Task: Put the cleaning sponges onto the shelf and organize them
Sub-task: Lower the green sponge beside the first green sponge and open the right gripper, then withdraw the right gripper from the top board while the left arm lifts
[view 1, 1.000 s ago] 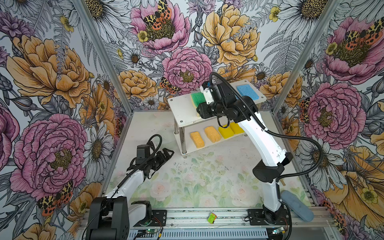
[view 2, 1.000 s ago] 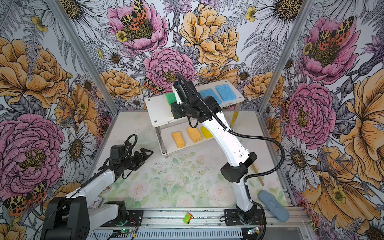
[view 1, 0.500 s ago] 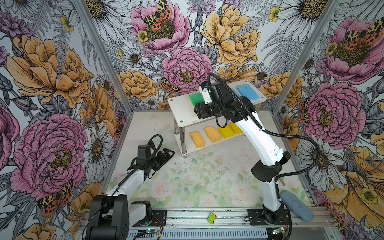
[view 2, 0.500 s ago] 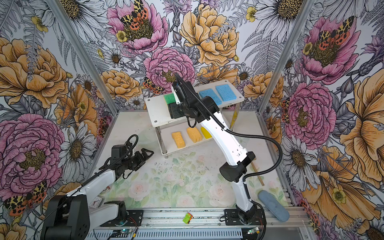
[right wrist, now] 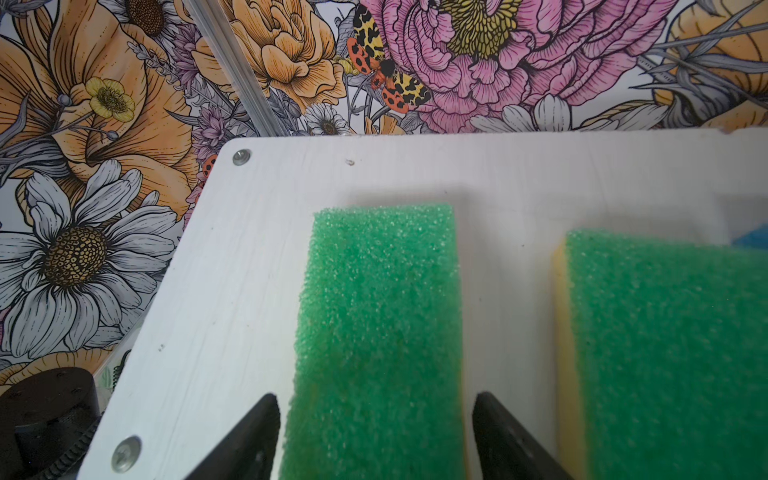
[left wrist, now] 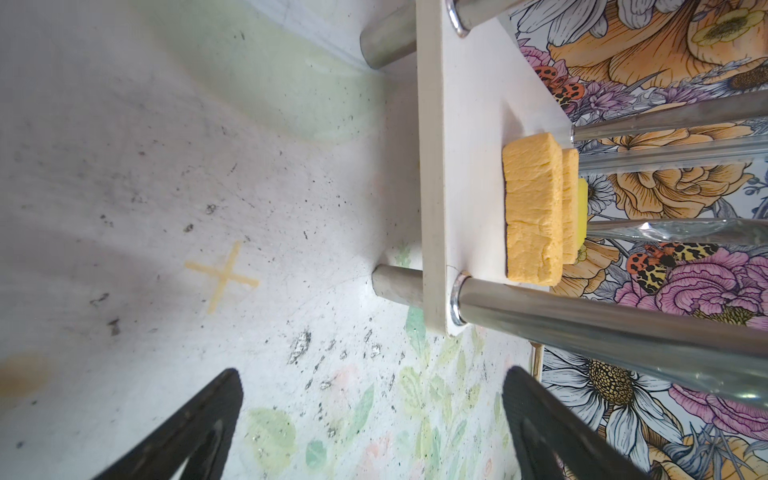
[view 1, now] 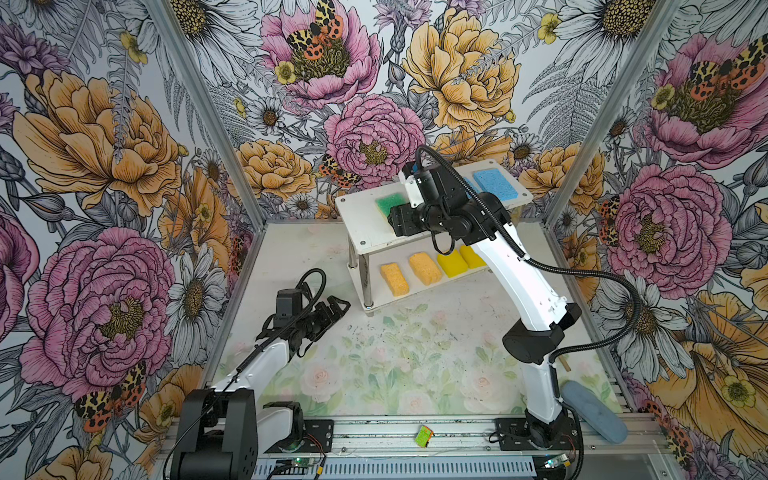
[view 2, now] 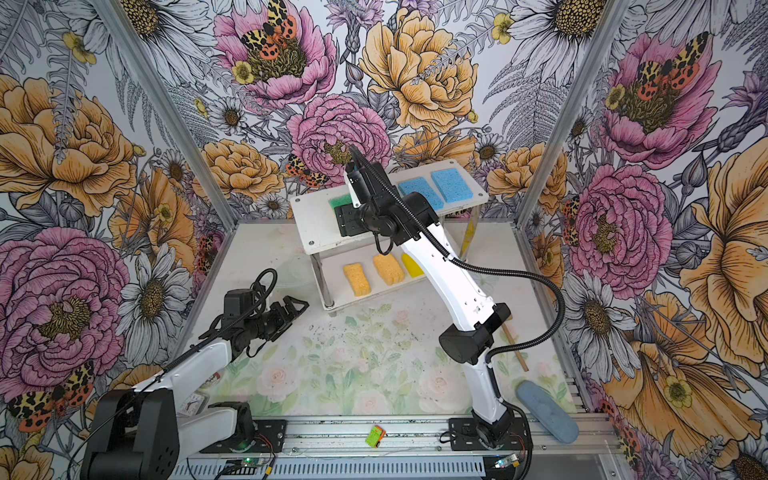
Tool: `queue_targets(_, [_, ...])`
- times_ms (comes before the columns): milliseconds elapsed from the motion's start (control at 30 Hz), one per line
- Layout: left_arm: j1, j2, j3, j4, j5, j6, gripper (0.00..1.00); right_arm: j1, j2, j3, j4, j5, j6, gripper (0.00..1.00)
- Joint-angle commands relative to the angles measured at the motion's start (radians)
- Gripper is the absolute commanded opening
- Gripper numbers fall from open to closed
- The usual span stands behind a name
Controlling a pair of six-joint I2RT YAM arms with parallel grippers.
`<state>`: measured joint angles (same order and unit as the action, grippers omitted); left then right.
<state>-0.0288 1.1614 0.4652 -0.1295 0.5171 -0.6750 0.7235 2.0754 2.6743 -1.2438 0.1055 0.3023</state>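
The shelf stands at the back. My right gripper is open over its top board, one finger on each side of a green-topped sponge that lies flat, with a small gap at each finger. A second green-topped sponge lies beside it, hidden under the arm in both top views. Two blue sponges lie further right. The lower board carries two orange sponges and two yellow ones. My left gripper is open and empty above the table.
A wooden stick and a blue-grey oval pad lie at the front right, behind the right arm's base. A small green and orange item sits on the front rail. A yellow cross mark is on the table near the shelf's legs.
My right gripper's fingers have spread apart and let go of the green-topped sponge, which now rests on the top board. The left arm has not moved.
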Motion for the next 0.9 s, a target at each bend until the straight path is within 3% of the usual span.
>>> queue_targets(0, [-0.009,0.009,0.01,0.022,-0.005,-0.005,0.99,0.005,0.012,0.019,0.025,0.019,-0.004,0.77])
queue_targets(867, [-0.025,-0.023,0.097,-0.052,-0.045,0.039,0.99,0.002,-0.098,-0.002,0.026,0.027,-0.098,0.87])
